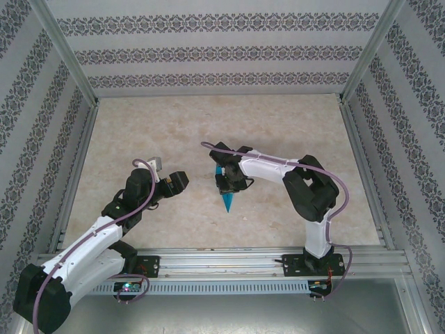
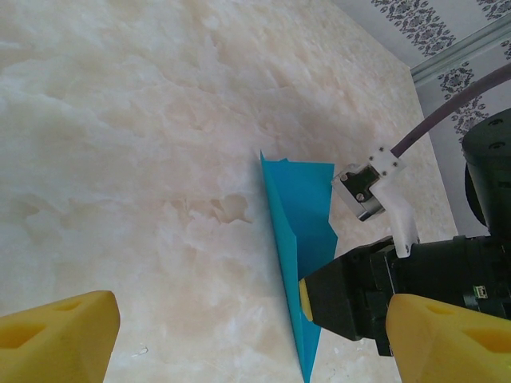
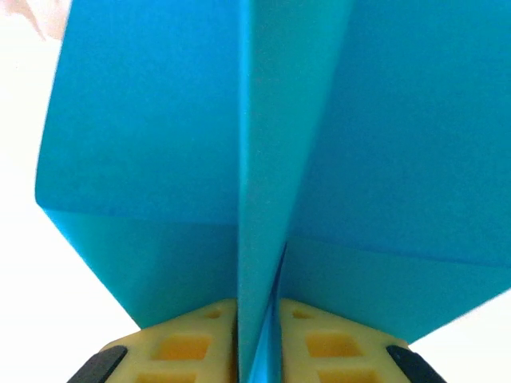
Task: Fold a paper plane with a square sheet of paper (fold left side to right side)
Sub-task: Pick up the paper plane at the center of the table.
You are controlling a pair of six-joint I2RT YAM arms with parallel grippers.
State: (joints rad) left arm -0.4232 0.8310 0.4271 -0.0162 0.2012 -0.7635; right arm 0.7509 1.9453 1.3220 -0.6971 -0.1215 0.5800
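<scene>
Right gripper (image 1: 227, 182) pinches a teal paper plane (image 1: 228, 200) near the middle of the marble-patterned table (image 1: 292, 125).

The right gripper's yellow fingers (image 3: 327, 351) are closed tight on the plane's central fold, with a wing to each side of them. The plane is a narrow dart standing on edge over the table's middle, with its sharp tip pointing toward the table's near edge. Whether its lower crease touches the table cannot be told. The left gripper (image 1: 179, 181) hovers over the table left of the middle, its jaws spread wide with nothing between them.
</scene>
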